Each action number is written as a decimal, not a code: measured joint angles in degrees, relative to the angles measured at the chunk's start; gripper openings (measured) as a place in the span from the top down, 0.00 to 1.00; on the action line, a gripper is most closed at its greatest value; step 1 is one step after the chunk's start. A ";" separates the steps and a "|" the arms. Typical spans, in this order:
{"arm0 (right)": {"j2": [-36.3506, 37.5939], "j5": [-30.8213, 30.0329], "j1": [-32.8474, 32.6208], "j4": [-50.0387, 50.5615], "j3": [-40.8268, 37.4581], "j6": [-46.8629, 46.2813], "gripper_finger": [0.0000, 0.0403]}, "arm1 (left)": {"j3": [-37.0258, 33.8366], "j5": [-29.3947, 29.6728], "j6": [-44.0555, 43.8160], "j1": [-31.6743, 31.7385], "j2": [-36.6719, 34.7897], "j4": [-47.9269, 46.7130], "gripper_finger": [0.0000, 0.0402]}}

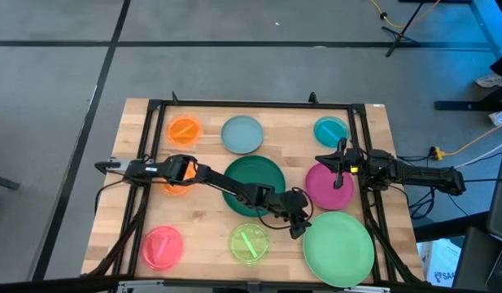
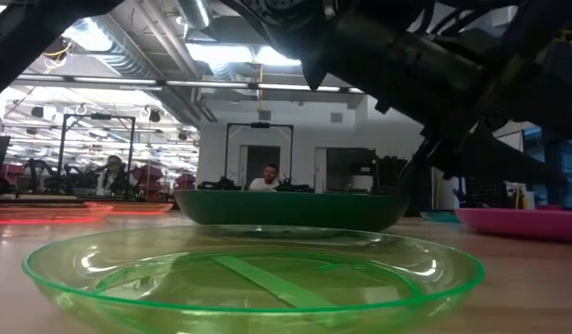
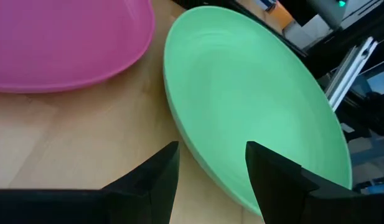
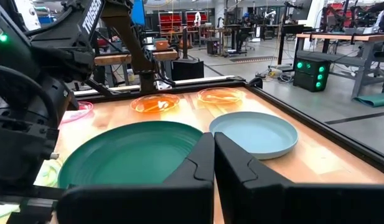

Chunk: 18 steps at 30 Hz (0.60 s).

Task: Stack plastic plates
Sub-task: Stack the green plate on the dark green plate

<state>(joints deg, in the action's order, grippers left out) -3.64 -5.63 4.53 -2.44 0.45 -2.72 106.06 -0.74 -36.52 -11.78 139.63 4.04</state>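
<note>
Plates lie spread over the wooden table (image 1: 210, 244), none stacked as far as we can see. At the left edge we log a small translucent pink plate (image 1: 163, 247) near the front and a small translucent orange plate (image 1: 184, 130) at the back, with a second orange plate (image 1: 174, 186) partly hidden under the left arm. Next across come the medium pale blue plate (image 1: 242, 134), the large dark green plate (image 1: 254, 184) in the middle, and the small lime translucent plate (image 1: 249, 243) in front of it. The left gripper (image 1: 298, 229) reaches over the dark green plate to the near rim of the large light green plate (image 1: 338, 248); in its wrist view the fingers (image 3: 276, 180) stand apart with that rim between them, not yet clamped. Further right we note the medium magenta plate (image 1: 327, 185) and the small teal plate (image 1: 330, 130). The right gripper (image 1: 340, 155) hangs above the magenta plate's back edge, fingers (image 4: 244, 171) pressed together, empty.
</note>
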 joint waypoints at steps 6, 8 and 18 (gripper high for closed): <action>0.02 0.00 0.00 0.14 0.01 -1.57 1.00 | 0.13 -0.84 -0.85 0.06 2.47 1.24 0.56; 0.00 0.08 -0.02 0.25 0.03 -1.61 1.00 | 0.12 -2.58 -1.54 0.25 3.21 1.85 0.56; 0.00 0.61 0.00 0.68 0.09 -3.58 1.00 | 1.05 -4.53 0.07 -0.20 3.67 2.31 0.56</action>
<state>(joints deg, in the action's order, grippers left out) -3.64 -5.02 4.53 -1.76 0.54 -6.30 107.11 -5.28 -36.45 -11.98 143.31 6.35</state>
